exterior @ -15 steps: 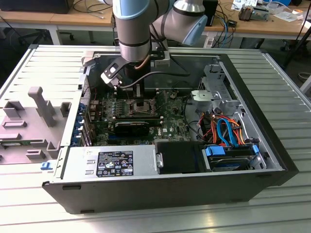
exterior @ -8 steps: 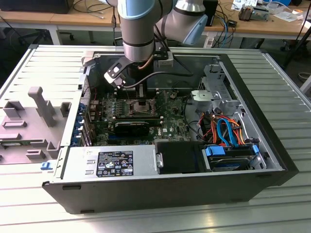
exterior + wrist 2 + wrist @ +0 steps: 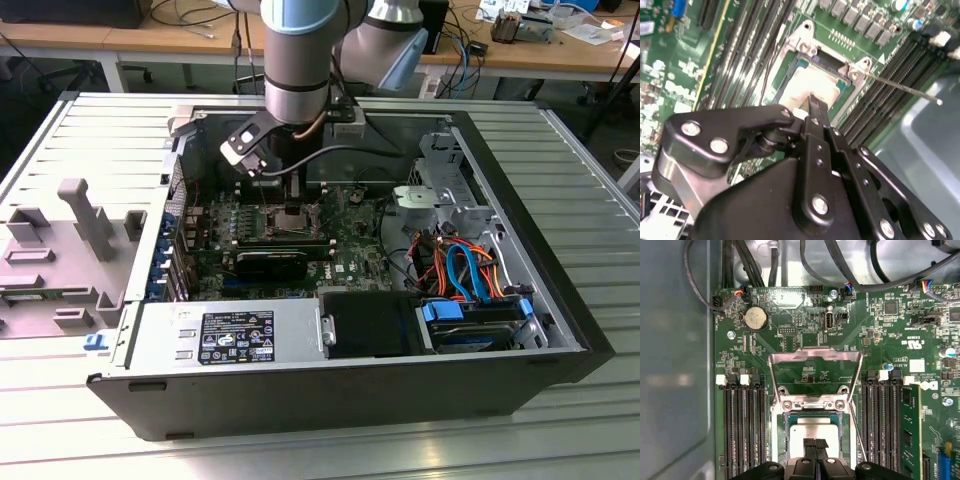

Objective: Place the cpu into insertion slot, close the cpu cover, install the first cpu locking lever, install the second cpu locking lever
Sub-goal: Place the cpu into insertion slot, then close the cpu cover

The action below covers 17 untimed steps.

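With claw (image 3: 815, 444) pinched narrow and empty, tips at or just over the cpu (image 3: 812, 432) lying in the slot (image 3: 782, 440) beside the raised cover (image 3: 815, 355), likely to nudge it askew through any sideways drag, then scar the slot or jam the cover by clamping down crooked.

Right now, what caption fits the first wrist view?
Gripper over the cpu lying in the insertion slot, cpu cover standing open.

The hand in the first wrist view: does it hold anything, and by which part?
Nothing seems held. The hand is shut, its tips over the top of the cpu, which lies in the insertion slot.
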Each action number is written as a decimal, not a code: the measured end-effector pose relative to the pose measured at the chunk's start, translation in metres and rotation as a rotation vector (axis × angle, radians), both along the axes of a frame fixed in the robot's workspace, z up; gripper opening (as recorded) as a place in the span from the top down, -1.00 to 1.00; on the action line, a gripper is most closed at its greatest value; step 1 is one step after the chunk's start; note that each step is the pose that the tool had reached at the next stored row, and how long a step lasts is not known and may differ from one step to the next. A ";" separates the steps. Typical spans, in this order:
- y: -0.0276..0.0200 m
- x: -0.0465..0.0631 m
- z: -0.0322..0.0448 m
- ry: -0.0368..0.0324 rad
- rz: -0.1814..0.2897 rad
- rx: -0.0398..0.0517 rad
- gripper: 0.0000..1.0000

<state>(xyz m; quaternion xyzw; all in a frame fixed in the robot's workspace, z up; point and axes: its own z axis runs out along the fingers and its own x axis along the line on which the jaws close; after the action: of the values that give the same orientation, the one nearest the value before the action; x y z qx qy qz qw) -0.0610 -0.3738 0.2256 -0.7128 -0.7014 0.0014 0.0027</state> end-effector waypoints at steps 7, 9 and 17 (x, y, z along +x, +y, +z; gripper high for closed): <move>0.0001 0.001 0.0095 0.0003 0.000 0.0010 0.79; 0.0000 0.001 0.0097 0.0005 0.000 0.0008 0.79; 0.0000 0.001 0.0116 0.0005 0.000 0.0012 0.79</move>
<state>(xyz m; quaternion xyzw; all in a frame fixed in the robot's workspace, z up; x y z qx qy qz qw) -0.0597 -0.3738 0.2372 -0.7128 -0.7014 0.0012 0.0033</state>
